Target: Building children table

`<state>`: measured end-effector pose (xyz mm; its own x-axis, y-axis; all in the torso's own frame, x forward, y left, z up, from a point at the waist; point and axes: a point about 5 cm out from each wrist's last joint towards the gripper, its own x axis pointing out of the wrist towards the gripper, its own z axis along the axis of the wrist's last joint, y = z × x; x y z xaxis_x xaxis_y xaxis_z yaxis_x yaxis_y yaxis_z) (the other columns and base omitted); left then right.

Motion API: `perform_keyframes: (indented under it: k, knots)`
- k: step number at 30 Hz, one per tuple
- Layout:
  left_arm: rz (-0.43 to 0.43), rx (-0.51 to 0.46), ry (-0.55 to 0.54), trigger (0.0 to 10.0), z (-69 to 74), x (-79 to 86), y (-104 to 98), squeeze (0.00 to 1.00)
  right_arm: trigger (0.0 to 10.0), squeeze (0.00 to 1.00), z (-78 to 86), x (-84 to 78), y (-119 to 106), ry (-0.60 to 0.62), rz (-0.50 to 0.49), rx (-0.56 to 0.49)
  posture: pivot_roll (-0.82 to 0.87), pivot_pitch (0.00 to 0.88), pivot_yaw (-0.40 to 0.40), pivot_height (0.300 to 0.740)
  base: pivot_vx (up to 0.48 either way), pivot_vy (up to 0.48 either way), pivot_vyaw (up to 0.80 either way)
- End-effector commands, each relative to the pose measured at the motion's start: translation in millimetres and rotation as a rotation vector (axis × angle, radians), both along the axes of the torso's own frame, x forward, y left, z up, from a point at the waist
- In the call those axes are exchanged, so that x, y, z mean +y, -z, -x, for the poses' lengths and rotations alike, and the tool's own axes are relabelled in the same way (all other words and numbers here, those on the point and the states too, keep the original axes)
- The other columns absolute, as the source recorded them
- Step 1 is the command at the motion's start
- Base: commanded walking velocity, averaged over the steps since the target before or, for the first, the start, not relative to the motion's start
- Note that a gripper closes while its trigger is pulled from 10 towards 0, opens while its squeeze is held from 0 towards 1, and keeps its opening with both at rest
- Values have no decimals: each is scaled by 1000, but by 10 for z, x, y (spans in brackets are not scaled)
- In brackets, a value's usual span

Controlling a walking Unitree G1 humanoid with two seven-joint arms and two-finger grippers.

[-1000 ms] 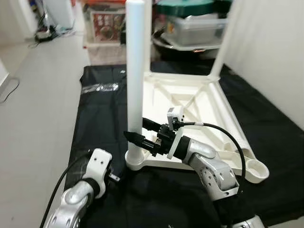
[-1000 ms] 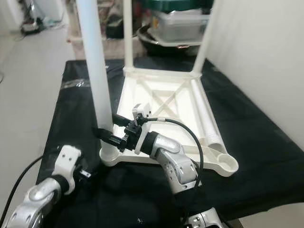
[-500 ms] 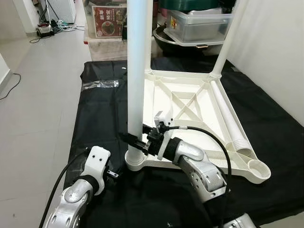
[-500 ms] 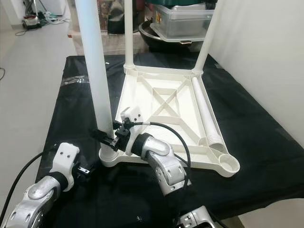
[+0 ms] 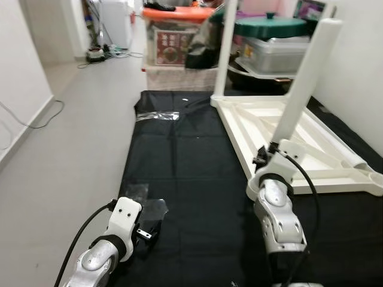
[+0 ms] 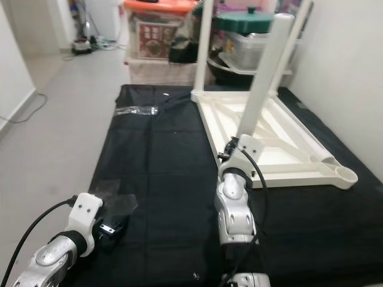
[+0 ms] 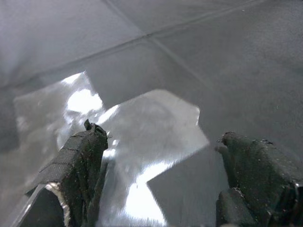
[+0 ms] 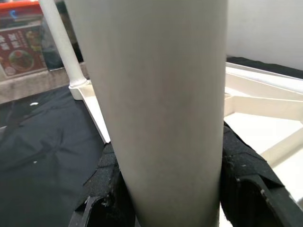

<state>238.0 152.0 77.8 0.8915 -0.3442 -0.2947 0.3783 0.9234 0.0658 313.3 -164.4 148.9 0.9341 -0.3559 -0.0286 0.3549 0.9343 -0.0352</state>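
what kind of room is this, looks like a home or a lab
Most likely a home, perhaps a hallway or spare room used for storage. Stacked plastic storage boxes and a lidded pot sit at the far end, cables trail over the tiled floor, and a black sheet covers the floor under the upturned white children's table.

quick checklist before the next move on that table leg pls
1. Right claw shut on the white leg: ok.
2. Leg upright over its corner: not ok, it leans.
3. Leg foot seated in the upturned tabletop: cannot tell, the arm hides it.
4. Empty socket at the near corner open for the spare leg lying on the frame: ok.
5. Left claw free: ok, open over a plastic wrapper on the black mat.
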Motion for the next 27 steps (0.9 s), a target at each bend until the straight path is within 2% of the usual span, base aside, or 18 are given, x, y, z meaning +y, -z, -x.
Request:
perform_keyframes:
  k: [1,2,3,7,8,9,10,13,15,17,18,19,21,23,24,25,26,27]
  knots:
    - [-10,-6,16,10000,-51,9,0,0,10000,59,15,177,136,-185,-13,58,70,0,-35,740,0,0,0]
    - [-12,-7,19,10000,-70,9,-3,0,10000,1000,-11,261,77,-233,-64,9,70,0,-35,740,0,0,0]
    - [-13,-8,20,10000,-78,14,-5,0,10000,1000,-47,341,-8,-296,-91,-49,74,0,-34,740,0,0,0]
    - [-14,-9,19,10000,-81,20,-13,0,10000,1000,-106,385,-102,-340,-122,-89,74,0,-34,740,0,0,0]
    - [-14,-11,18,10000,-78,27,-18,0,10000,553,-180,378,-198,-353,-121,-133,87,0,-47,740,0,0,0]
    - [-14,-11,18,10000,-78,27,-18,0,10000,553,-180,378,-198,-353,-121,-133,87,0,-47,740,0,0,0]
    - [-16,-10,9,10000,-72,41,-15,0,10000,0,-264,376,-310,-411,-109,-194,96,0,-51,740,0,0,0]
    - [-19,-9,1,10000,-65,52,-9,0,10000,0,-328,363,-392,-454,-99,-232,96,0,-51,740,0,0,0]
    - [-16,-10,-4,10000,-55,38,-14,0,10000,0,-413,430,-503,-708,-99,-268,107,0,-63,740,0,0,0]
    - [-16,-10,-4,10000,-55,38,-14,0,10000,0,-413,430,-503,-708,-99,-268,107,0,-63,740,0,0,0]
    - [-18,-13,-4,10000,-62,28,-16,0,10000,0,-386,510,-490,-916,-106,-240,112,0,-68,740,0,0,0]
    - [-18,-13,-4,10000,-62,28,-16,0,10000,0,-386,510,-490,-916,-106,-240,112,0,-68,740,0,0,0]
    - [-18,-25,-12,10000,-83,22,-37,0,10000,0,-128,710,-362,-1357,-86,-146,117,0,-74,740,0,0,0]
    - [-18,-25,-12,10000,-83,22,-37,0,10000,0,-128,710,-362,-1357,-86,-146,117,0,-74,740,0,0,0]
    - [-23,-30,-11,10000,-76,21,-38,0,10000,0,199,906,-186,-1659,-70,-49,127,0,-82,740,0,0,0]
    - [-23,-30,-11,10000,-76,21,-38,0,10000,0,199,906,-186,-1659,-70,-49,127,0,-82,740,0,0,0]
    - [-29,-29,-11,10000,-70,25,-29,0,10000,0,299,955,-132,-1732,-65,-26,127,0,-82,740,0,0,0]
    - [-21,-32,-20,10000,-57,44,-41,0,8157,0,412,990,-85,-1806,-71,-11,134,0,-84,740,0,0,0]
